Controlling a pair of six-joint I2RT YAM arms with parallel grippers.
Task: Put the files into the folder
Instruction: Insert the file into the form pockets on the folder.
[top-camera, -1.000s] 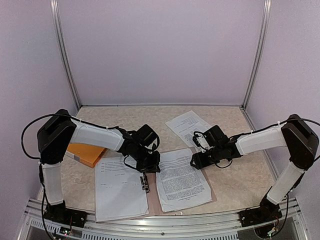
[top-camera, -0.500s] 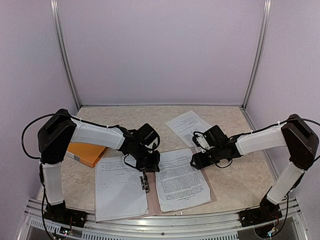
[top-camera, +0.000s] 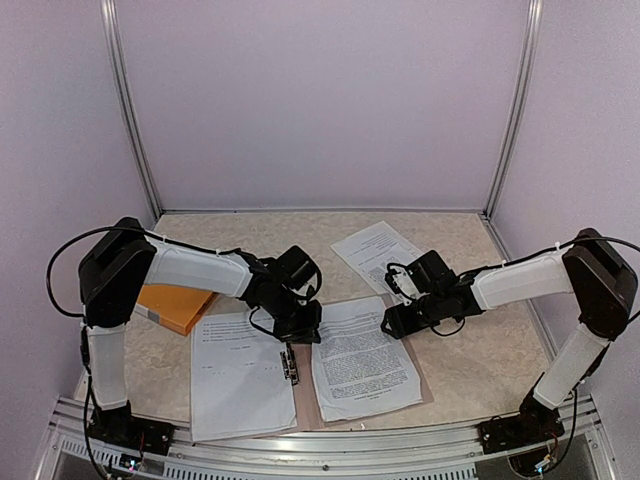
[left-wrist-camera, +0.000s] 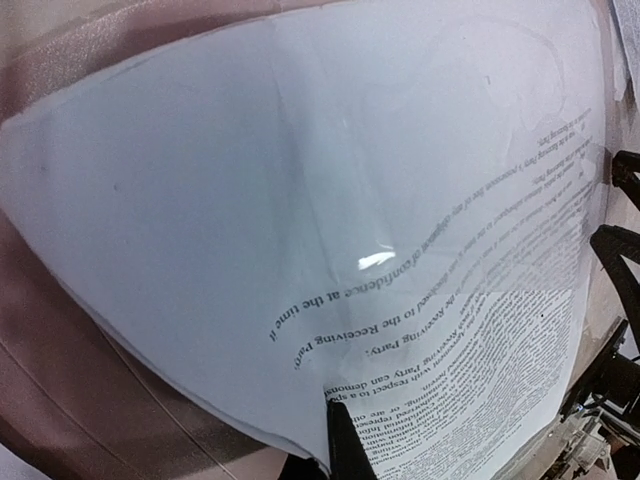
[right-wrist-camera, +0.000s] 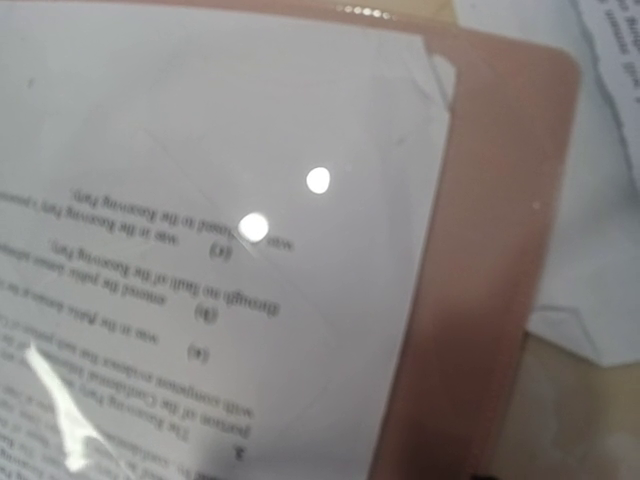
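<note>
Top external view: we noted only a slight shift of the left arm. The left gripper (top-camera: 305, 332), pressed together, stayed on the filed sheet (top-camera: 362, 362) directly under it in the folder (right-wrist-camera: 480, 300). The right gripper (top-camera: 392, 322) was partly open. A loose sheet (top-camera: 372, 250) lay just beyond it, so filing remained incomplete.

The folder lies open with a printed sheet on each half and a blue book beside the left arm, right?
No, the book beside the left arm is orange, as the top view shows. The folder does lie open, a left sheet and a right sheet on its halves.
</note>
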